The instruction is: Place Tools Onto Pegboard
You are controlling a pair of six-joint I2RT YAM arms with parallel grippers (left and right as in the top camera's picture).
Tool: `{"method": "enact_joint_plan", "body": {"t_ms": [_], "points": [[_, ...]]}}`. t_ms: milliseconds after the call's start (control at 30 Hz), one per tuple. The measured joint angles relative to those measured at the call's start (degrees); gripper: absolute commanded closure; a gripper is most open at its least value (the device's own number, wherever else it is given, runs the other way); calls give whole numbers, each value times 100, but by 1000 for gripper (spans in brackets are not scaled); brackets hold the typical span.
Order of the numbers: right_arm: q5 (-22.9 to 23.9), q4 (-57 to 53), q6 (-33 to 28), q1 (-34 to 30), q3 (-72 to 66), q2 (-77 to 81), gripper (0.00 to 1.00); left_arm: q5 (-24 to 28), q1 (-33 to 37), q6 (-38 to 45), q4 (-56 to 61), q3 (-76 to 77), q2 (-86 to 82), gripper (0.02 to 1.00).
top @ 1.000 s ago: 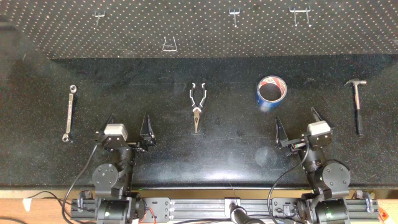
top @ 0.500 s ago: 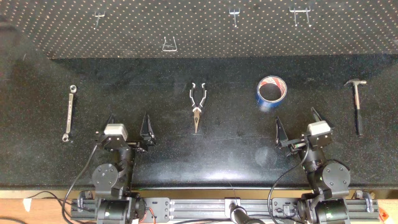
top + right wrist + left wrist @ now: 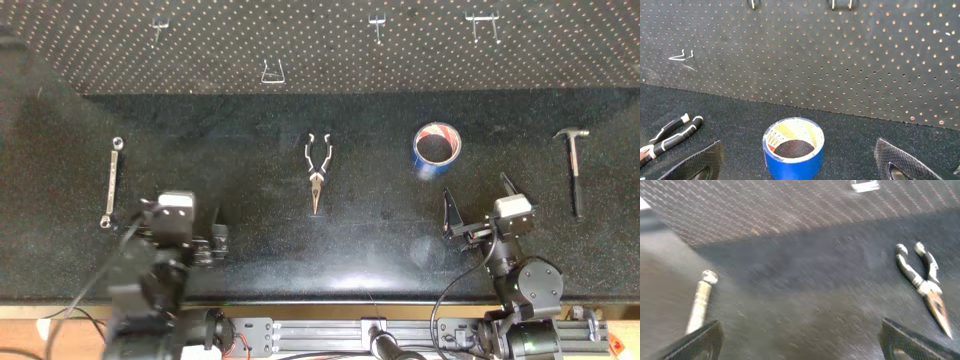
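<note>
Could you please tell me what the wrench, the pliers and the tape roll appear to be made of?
Wrench: probably bare steel, silver-grey all over with a dull sheen.
Pliers: a metallic pointed nose, with black, white-tipped handle sleeves that look like rubber or plastic.
Tape: smooth blue outer wrap, likely plastic film; the core's material is unclear.
</note>
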Motion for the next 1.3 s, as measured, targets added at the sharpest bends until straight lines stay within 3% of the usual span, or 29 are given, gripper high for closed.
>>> {"method": "enact_joint_plan", "body": {"t_ms": [67,267,333,367,433,467,733,1300], "points": [[20,-4,0,2,0,-7,18,37,621,304,-605,1023,1073,23],[22,-4,0,2,0,-7,18,522,3816,2166,-2031,3580,4981,23],[24,-4,0,2,0,-4,18,529,4070,2577,-2557,4002,5875,23],[22,-4,0,2,0,-2,18,520,4127,2702,-2634,4271,6474,23],[24,-2,0,2,0,-2,18,374,4135,2796,-2509,4529,7193,126],[24,-2,0,2,0,-4,18,234,4135,2815,-2356,4686,7556,23],[22,-4,0,2,0,-7,18,-275,3425,2704,-1547,4959,8651,23],[24,-4,2,2,0,-7,18,205,3276,2402,-981,4979,9423,23]]}}
